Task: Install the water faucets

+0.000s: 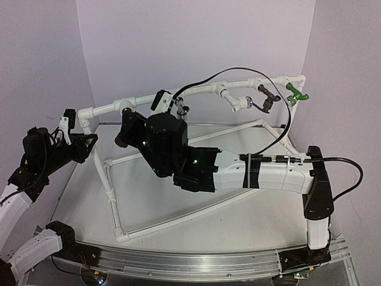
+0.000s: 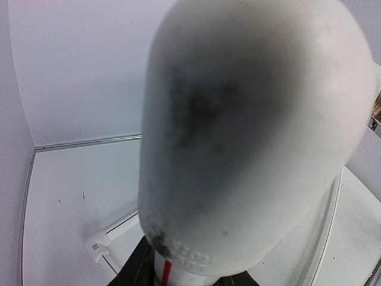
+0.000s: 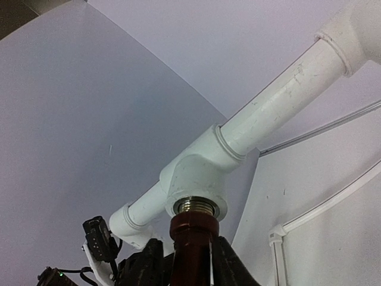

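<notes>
Pinched at bottom centre of the right wrist view, the dark brown faucet stands upright between the right gripper's fingers, which clamp its body. Just above, its threaded metal neck meets the mouth of a tee fitting on the white pipe frame. The step looks like threading in; next comes turning about the faucet's axis, kept straight. Farther left in the top view, the left gripper sits by the frame's corner, fingers' state untellable. The green faucet hangs mounted upper right.
</notes>
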Tool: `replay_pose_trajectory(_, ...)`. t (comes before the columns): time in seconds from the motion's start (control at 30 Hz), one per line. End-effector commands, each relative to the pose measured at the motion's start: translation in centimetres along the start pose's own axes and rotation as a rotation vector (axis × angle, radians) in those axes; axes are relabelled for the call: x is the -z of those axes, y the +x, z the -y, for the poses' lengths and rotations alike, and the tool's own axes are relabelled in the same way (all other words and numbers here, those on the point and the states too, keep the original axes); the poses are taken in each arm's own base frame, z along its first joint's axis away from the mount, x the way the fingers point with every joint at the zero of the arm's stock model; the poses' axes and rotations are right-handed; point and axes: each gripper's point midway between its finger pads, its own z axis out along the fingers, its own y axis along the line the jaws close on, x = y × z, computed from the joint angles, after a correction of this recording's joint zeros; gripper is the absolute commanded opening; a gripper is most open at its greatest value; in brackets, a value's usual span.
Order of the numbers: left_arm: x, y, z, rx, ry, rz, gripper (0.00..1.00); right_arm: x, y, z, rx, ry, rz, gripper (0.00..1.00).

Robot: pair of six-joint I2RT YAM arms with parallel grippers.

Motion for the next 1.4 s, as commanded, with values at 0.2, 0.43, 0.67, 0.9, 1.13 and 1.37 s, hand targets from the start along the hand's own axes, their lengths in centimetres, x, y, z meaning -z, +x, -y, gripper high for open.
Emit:
replay_pose_trajectory(0.2,-0.3,2.2,2.4,0.111,0.125,-0.103,0.01,-0.2,-0.7,-0.6,0.025,-0.058,-0.066,0.77)
replay_pose_trajectory(0.43,-0.4,2.3,2.2,0.109,0.118,-0.107,0.01,2.6,1.0,-1.7,0.126,-0.126,-0.194,0.98)
replay_pose_trajectory(0.67,-0.6,2.5,2.1,0.109,0.112,-0.114,0.01,7.1,2.7,-0.5,0.291,-0.168,-0.314,0.98)
replay_pose_trajectory(0.9,-0.5,2.5,1.8,0.107,0.094,-0.114,0.01,11.3,6.5,-0.6,0.806,-0.393,-0.542,0.97)
replay_pose_trajectory(1.13,-0.5,2.5,1.5,0.104,0.077,-0.11,0.01,14.2,4.5,1.2,1.415,-0.487,-0.527,0.89)
replay_pose_trajectory(1.37,-0.6,2.7,1.2,0.103,0.063,-0.118,0.01,13.9,2.9,1.7,2.016,-0.412,-0.384,0.92)
